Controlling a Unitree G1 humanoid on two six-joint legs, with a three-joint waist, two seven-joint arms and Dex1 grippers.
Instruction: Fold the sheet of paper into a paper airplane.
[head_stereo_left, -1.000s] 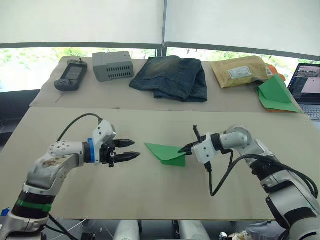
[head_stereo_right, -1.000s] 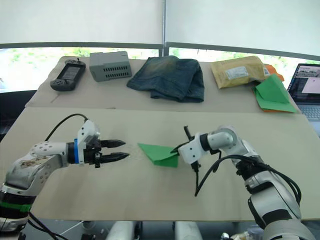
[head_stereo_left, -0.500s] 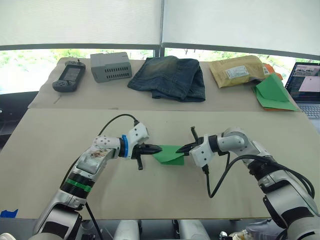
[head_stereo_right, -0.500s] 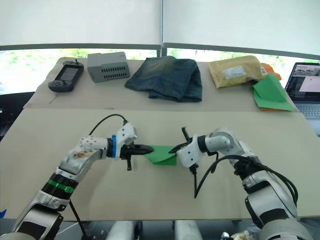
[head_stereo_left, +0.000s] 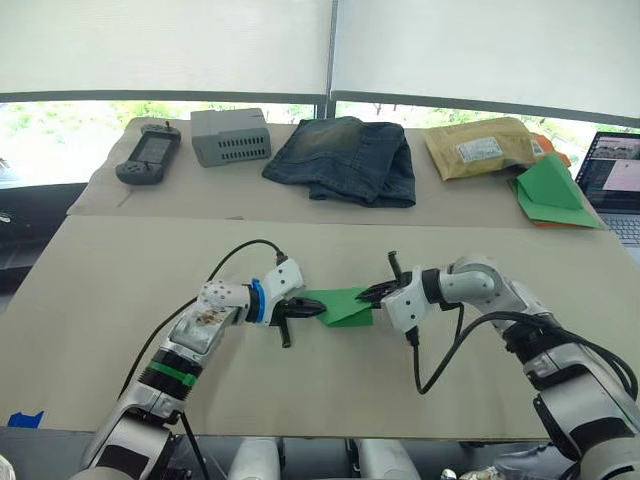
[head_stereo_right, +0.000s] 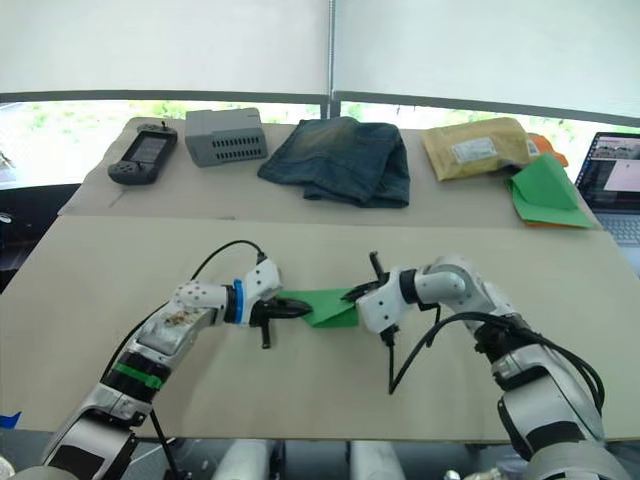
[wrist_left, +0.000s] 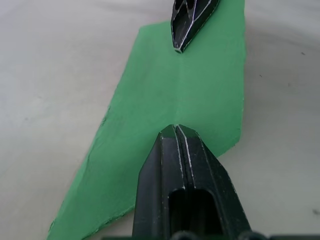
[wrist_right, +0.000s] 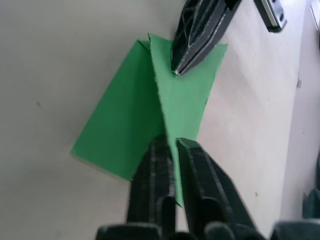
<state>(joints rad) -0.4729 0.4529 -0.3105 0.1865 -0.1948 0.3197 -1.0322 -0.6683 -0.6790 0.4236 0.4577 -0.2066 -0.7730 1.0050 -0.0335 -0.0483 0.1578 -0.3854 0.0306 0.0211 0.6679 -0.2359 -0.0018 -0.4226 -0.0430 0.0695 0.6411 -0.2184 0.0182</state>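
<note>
**Both grippers on the folded green sheet at mid-table**

From my remote station I saw the sheet of paper (head_stereo_left: 340, 304) lying near the middle of the front table (head_stereo_left: 120, 300) — a bright green, partly folded piece with a raised creased flap, pointed toward the robot's left. The left gripper (head_stereo_left: 307, 310) reached in from the left, its two black fingers pressed together with their tips on the pointed left end of the sheet; in the left wrist view the fingers (wrist_left: 182, 170) lay flat and closed over the green surface, though I could not tell whether any paper sat between them. The right gripper (head_stereo_left: 372, 292) met the sheet from the opposite side. In the right wrist view its fingers (wrist_right: 155, 180) stood either side of the upright crease, clamped on that flap, with the left gripper's tip (wrist_right: 192, 42) touching the far end of the same sheet.

Along the rear table, well apart from the work, I noted from the robot's left to right: a handheld controller (head_stereo_left: 148, 156), a grey box (head_stereo_left: 231, 135), folded jeans (head_stereo_left: 350, 158), a padded tan envelope (head_stereo_left: 478, 146), a bigger green triangular paper with orange edge (head_stereo_left: 552, 190), and a laptop (head_stereo_left: 620, 180) at the right border — none touching either gripper
</note>
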